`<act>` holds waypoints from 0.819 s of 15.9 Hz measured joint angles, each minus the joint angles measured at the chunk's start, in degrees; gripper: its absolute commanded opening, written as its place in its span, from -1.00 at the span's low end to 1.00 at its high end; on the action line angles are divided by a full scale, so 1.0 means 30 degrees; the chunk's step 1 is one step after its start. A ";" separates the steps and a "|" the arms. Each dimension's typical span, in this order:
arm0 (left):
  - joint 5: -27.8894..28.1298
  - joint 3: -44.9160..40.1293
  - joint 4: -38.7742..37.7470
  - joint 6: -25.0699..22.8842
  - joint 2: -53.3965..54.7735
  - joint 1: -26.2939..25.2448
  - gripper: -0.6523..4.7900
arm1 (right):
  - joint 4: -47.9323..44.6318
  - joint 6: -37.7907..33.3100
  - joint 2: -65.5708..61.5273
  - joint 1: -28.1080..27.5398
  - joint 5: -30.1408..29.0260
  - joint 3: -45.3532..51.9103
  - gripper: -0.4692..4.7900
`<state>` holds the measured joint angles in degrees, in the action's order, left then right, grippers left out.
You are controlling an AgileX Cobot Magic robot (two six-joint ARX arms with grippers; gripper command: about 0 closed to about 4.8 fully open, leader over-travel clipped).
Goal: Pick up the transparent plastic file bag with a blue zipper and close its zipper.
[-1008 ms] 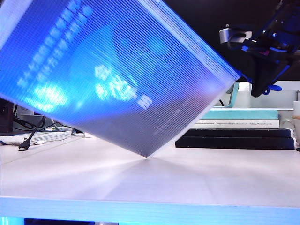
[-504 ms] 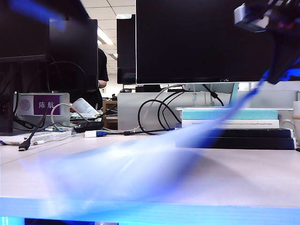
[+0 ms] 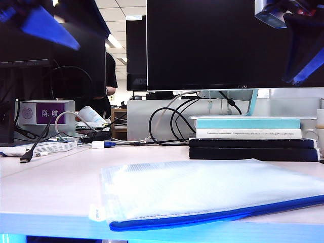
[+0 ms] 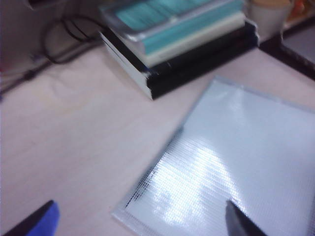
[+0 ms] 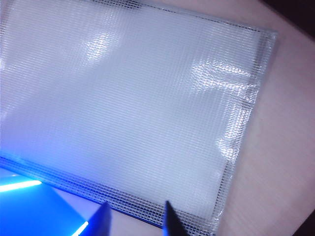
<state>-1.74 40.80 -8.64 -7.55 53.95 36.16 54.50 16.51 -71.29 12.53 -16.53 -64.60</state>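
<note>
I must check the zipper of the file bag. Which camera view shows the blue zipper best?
The exterior view: the zipper runs as a blue strip along the near edge of the file bag, flat on the table. The right wrist view shows only a blurred blue edge; the left wrist view shows none of it.

Low table-edge exterior view, both wrist views overhead, slightly blurred, sharing file bag (image 3: 202, 190)

Whitish grid-textured file bag (image 3: 202, 190), bright blue zipper (image 3: 212, 216); teal-black books (image 3: 250, 136).
</note>
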 measured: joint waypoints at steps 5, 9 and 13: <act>0.3118 -0.0007 -0.2812 -0.0255 -0.7468 -0.4102 0.39 | -0.3279 -0.2681 0.3912 -0.0036 -0.0335 0.0007 -0.75; 0.2113 -0.1647 -0.3621 -0.0029 -1.1336 -0.8284 -0.14 | -0.6878 -0.3949 0.9362 -0.0044 0.2164 0.0721 -0.84; 0.1596 -0.5836 -0.1239 0.2433 -1.5220 -1.0047 -0.35 | -1.3464 -0.4656 1.6662 -0.0022 0.5013 0.7825 -0.84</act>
<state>3.05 23.29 -12.36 -0.25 8.29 6.02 14.11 2.55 -21.30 12.47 -1.50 -41.12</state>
